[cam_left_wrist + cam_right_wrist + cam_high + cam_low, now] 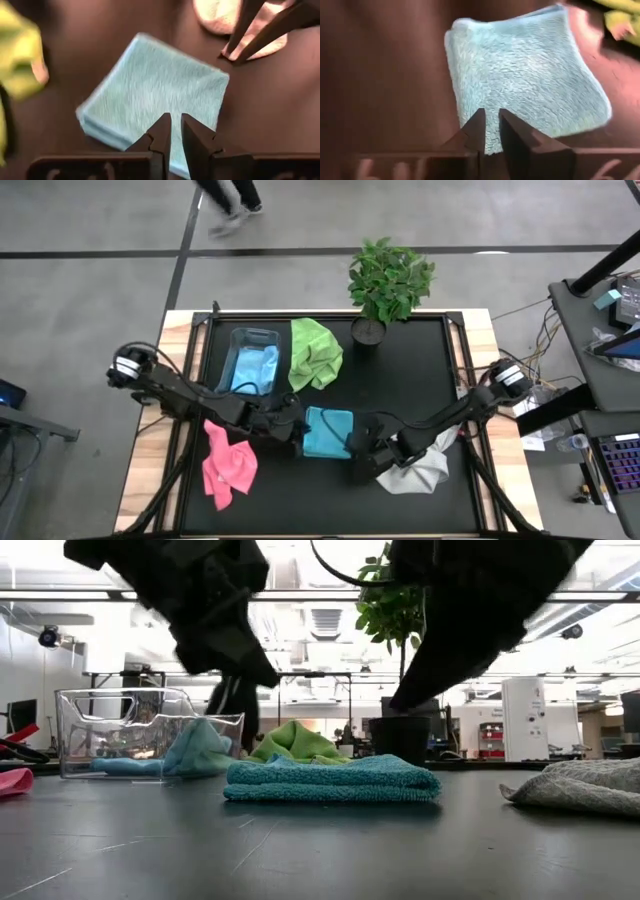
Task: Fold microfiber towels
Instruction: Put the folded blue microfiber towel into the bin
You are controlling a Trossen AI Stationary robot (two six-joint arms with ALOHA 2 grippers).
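Note:
A light blue microfiber towel (327, 432) lies folded into a flat square on the black mat, and shows in the low view (332, 780) and both wrist views (150, 95) (525, 80). My left gripper (291, 430) (176, 125) hovers just off the towel's left edge. My right gripper (362, 448) (490, 119) hovers off its near right corner. Both are raised clear of it, fingers almost together with nothing between them. A pink towel (228, 465), a grey-white towel (418, 473) and a lime green towel (315, 352) lie crumpled on the mat.
A clear plastic bin (250, 360) with another light blue towel in it stands at the far left of the mat. A green potted plant (385, 285) stands at the far edge. Bare mat lies to the right and along the near edge (330, 500).

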